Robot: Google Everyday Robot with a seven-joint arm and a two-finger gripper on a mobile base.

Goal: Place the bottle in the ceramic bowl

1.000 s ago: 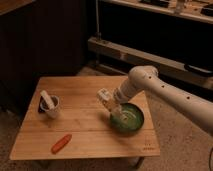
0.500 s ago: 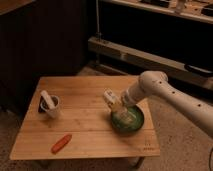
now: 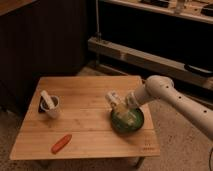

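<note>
The small pale cream bottle (image 3: 114, 99) with a white cap is down in the green ceramic bowl (image 3: 134, 124). My gripper (image 3: 121, 103) reaches in from the right on its white arm, is shut on the bottle and holds it inside the bowl. The bowl stands on the right part of the wooden table (image 3: 85, 131). Most of the bottle is hidden by the gripper.
A white cup with a white stick (image 3: 50, 105) stands at the table's left side. An orange carrot-like item (image 3: 61, 143) lies near the front left edge. Dark shelving and a metal rail (image 3: 150, 57) run behind the table.
The arm has swung to the right and lower, carrying the bottle slightly right within the bowl.
</note>
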